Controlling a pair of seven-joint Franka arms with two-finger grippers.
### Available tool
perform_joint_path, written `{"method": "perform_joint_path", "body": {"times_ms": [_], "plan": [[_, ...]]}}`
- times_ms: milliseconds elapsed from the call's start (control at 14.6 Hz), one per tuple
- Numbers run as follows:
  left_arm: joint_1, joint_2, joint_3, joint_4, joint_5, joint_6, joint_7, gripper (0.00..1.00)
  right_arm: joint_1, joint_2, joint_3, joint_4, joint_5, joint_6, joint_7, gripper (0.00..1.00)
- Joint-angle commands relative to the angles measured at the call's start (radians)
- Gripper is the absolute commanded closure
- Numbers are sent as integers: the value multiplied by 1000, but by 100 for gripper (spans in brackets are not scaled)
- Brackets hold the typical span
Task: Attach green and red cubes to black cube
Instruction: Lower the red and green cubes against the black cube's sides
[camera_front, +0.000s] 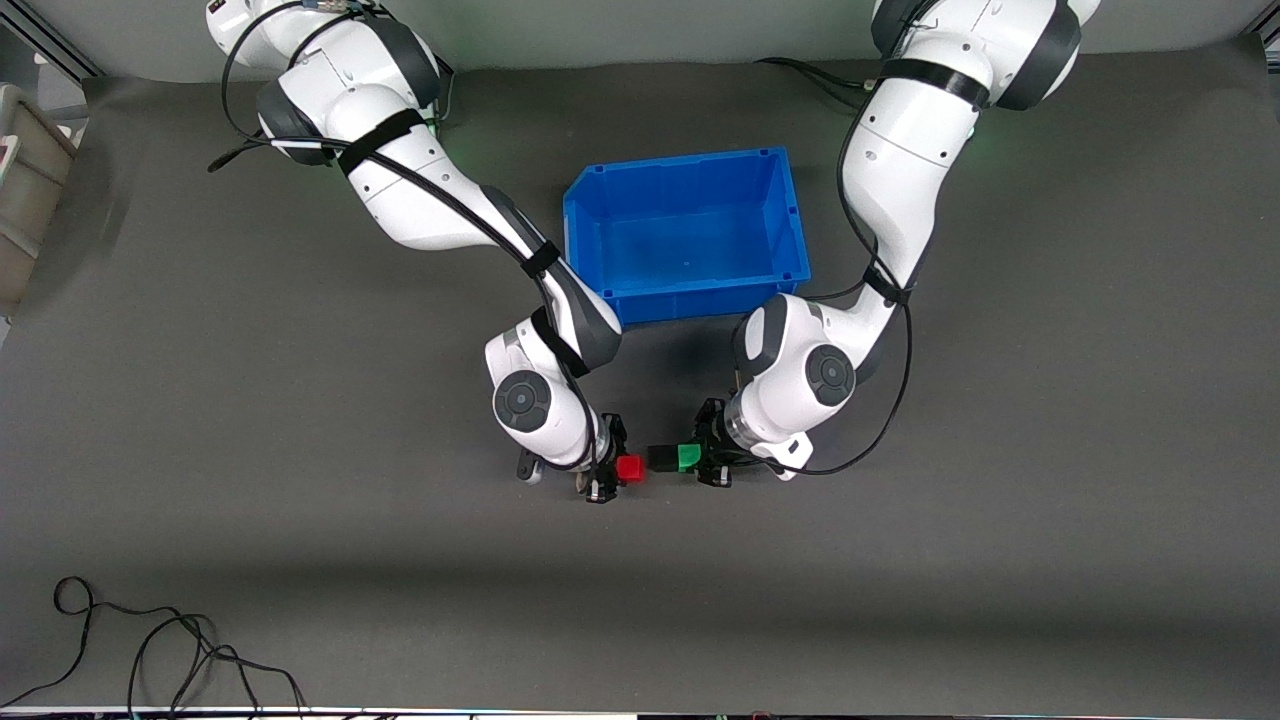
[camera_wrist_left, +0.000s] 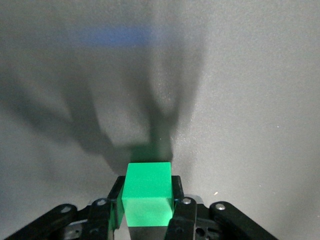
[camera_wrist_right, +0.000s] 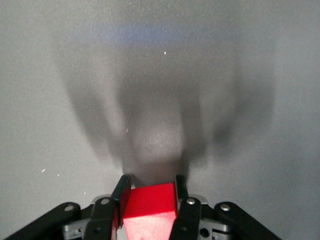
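Note:
My left gripper (camera_front: 712, 447) is shut on the green cube (camera_front: 688, 457), which fills the gap between its fingers in the left wrist view (camera_wrist_left: 147, 190). The black cube (camera_front: 662, 458) sits flush against the green cube on the side facing the red cube. I cannot make out the black cube in the left wrist view. My right gripper (camera_front: 607, 460) is shut on the red cube (camera_front: 630, 468), seen between its fingers in the right wrist view (camera_wrist_right: 150, 202). The red cube is level with the black cube and very close to it. Whether they touch I cannot tell.
The blue bin (camera_front: 700, 300) stands on the table farther from the front camera than both grippers. A loose black cable (camera_front: 150, 650) lies near the table's front edge at the right arm's end. A grey box (camera_front: 25, 190) sits at that end's edge.

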Motion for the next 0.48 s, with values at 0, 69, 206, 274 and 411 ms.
{"method": "perform_joint_path", "body": {"times_ms": [0,69,206,274,411], "plan": [[-18,14,16,29,28,2,-32,11,12,24,-2,44,-21,2,39,100],[-15,13,18,29,28,-1,-33,0,12,24,-1,44,-21,2,39,100],[-6,2,21,29,31,-17,-30,0,14,24,-1,41,-23,0,39,100],[5,-3,28,29,31,-21,-29,0,21,24,-1,38,-25,-1,37,100],[40,-21,33,23,44,-49,-23,0,32,26,-1,36,-38,-3,37,100]]}}
